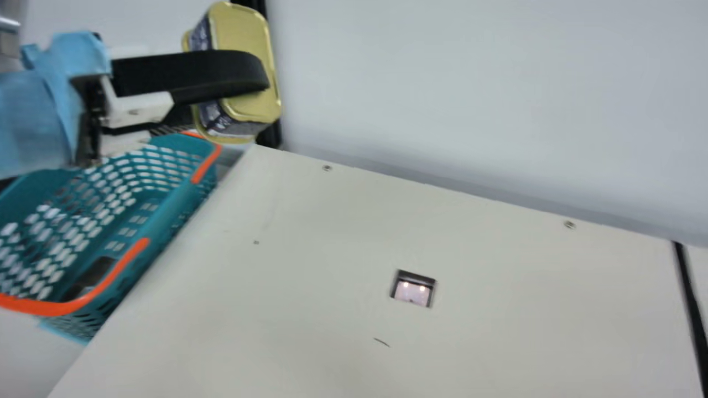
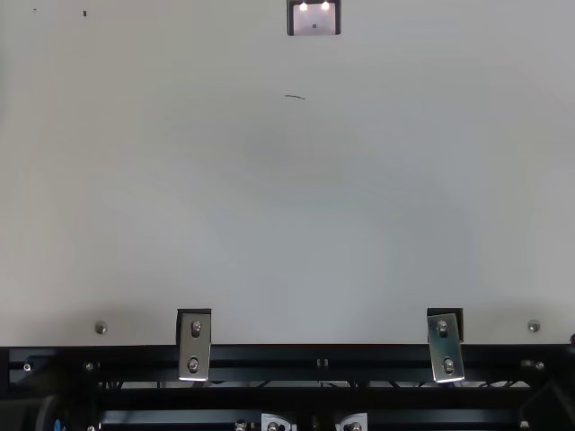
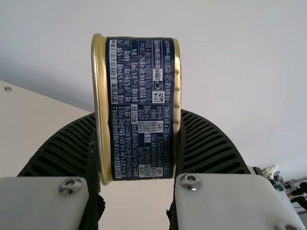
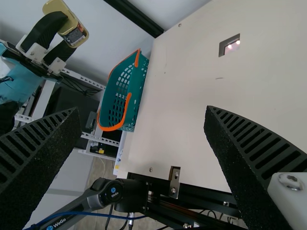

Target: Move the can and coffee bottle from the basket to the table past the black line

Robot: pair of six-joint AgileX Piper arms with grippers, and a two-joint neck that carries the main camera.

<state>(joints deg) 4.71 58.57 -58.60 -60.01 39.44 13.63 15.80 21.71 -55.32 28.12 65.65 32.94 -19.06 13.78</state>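
1. Nearest the camera, the gold-rimmed can (image 1: pixel 240 33) is up in the air at the left, on the basket side, touching neither basket nor table.
2. Its label (image 3: pixel 139 86) is dark blue, densely covered in small pale print, with a little square code; the wording I leave unread.
3. Around it, the left gripper (image 3: pixel 138 115) has its fingers closed on the can, one pressed to each gold end, and the grip looks square enough.
4. Below, the teal basket (image 1: pixel 166 224) with orange handles (image 1: pixel 121 273) stands beside the table's left edge. Near its bottom lies a dark shape (image 1: pixel 94 273); whether it is the coffee bottle, I cannot tell.
5. Rightward stretches the cream table (image 1: pixel 332 221), with a small square recess (image 1: pixel 414 288) in it and, far over at the right, the black line (image 1: pixel 691 309).
6. As for the right gripper (image 4: pixel 143 112), its fingers stand wide apart with nothing between them.
7. I judge the carry of the can to be in hand. Next, it wants bringing rightward, kept high, and lowering gently beyond the black line; the coffee bottle would follow.
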